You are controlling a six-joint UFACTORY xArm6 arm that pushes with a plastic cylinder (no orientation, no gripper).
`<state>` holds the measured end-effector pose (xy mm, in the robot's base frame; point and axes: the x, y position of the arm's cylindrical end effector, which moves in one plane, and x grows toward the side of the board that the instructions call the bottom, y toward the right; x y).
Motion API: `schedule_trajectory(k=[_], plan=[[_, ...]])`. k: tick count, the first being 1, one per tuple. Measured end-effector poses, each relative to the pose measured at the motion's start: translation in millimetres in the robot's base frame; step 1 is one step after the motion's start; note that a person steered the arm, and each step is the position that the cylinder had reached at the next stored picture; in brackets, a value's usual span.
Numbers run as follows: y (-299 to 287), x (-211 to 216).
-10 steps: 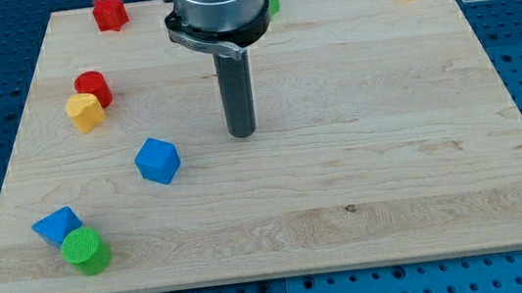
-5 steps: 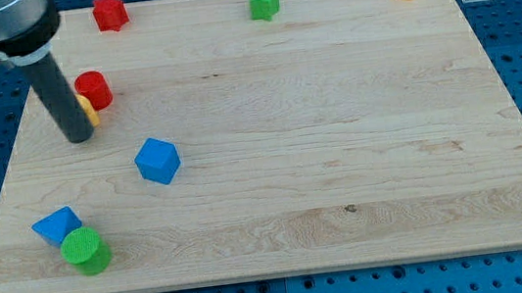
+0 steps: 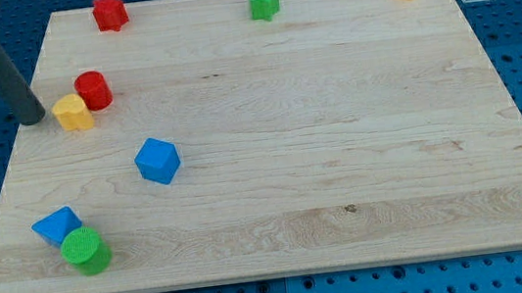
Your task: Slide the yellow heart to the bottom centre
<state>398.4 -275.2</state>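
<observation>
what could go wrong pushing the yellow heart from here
My tip sits just off the view's left of the yellow heart, which touches the red cylinder. A push toward the view's right may drag the cylinder along. The blue block lies on the diagonal toward the bottom centre and may get hit. Off-centre contact could let the heart spin away.

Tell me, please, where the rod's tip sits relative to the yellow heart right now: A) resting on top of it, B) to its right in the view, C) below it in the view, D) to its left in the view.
D: my tip stands just to the view's left of the yellow heart, at the board's left edge, with the red cylinder on the heart's other side.
</observation>
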Motion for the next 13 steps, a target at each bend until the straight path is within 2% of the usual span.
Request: schedule_trajectory(k=[3,4,5,6,9,11,13], plan=[[69,1],[93,10],[97,39],[107,41],[188,42],[266,42],[293,26]])
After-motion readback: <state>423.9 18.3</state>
